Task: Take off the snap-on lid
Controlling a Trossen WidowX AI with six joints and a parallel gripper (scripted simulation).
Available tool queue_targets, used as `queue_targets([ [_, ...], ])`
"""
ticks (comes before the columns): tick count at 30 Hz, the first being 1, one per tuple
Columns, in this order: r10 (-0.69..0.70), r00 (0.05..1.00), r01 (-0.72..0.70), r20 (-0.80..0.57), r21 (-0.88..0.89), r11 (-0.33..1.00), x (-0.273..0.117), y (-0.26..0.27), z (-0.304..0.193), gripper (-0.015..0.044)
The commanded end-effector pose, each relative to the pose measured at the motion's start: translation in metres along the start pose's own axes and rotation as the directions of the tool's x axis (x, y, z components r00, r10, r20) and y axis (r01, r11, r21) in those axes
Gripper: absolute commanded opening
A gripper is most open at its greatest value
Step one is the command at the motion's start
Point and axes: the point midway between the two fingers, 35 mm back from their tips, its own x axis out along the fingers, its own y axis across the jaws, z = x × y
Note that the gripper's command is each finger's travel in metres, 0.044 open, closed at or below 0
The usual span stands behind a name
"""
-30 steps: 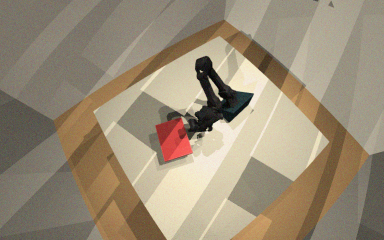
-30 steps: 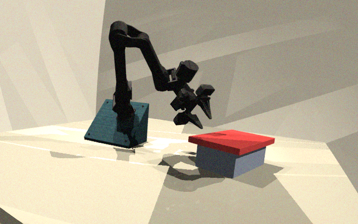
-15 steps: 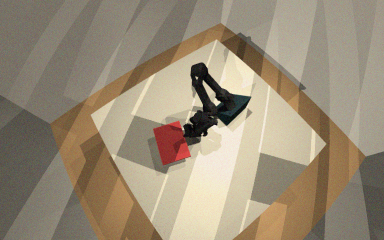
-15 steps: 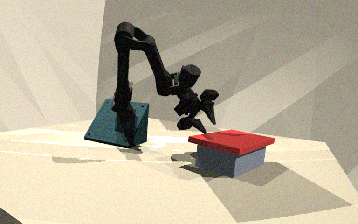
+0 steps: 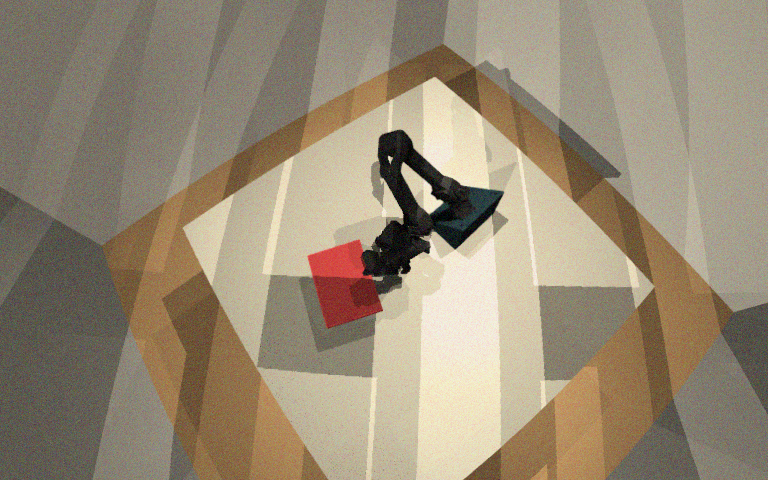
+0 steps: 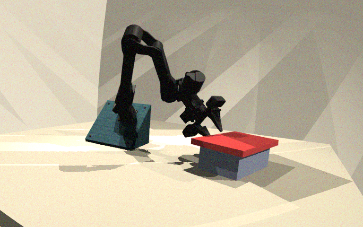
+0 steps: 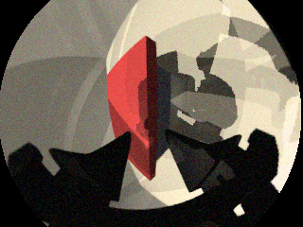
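Observation:
The red lid [image 5: 339,266] [image 6: 232,142] [image 7: 128,85] sits flat on the blue-grey storage box [image 6: 253,163] [image 7: 163,104], its rim overhanging the walls. The box stands on the pale table [image 5: 461,328] [image 6: 107,192]. My gripper [image 6: 215,132] [image 7: 148,132] is open and tilted down at the lid's edge on the arm's side. In the wrist view that edge shows between the two fingertips, one finger towards the lid's top, the other towards the box wall. In the exterior view the lid partly hides the lower fingertip. I cannot tell whether either finger touches the lid.
The arm's teal wedge-shaped base [image 5: 481,206] [image 6: 104,128] stands behind the gripper, on the side away from the box. A brown wooden border [image 5: 651,237] surrounds the pale table surface. Shadows of the arm and box fall across the table.

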Motion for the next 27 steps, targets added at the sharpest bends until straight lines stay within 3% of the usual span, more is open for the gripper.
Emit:
queue_targets([
  [1, 0.007, 1.000, -0.007, -0.002, -0.002, 1.000, 0.0068, 0.0011, -0.0006, 0.0235],
  [4, 0.009, 1.000, -0.009, -0.001, -0.002, 1.000, 0.0092, 0.0010, -0.0001, 0.0235],
  [6, 0.009, 1.000, -0.009, -0.001, -0.002, 1.000, 0.0092, 0.0010, -0.0001, 0.0183],
  [17, 0.009, 1.000, -0.009, -0.001, -0.002, 1.000, 0.0092, 0.0010, -0.0001, 0.0109],
  [21, 0.009, 1.000, -0.009, -0.001, -0.002, 1.000, 0.0092, 0.0010, -0.0001, 0.0004],
  [27, 0.008, 1.000, -0.008, 0.002, 0.001, 1.000, 0.0085, 0.0017, 0.0007, 0.0000],
])
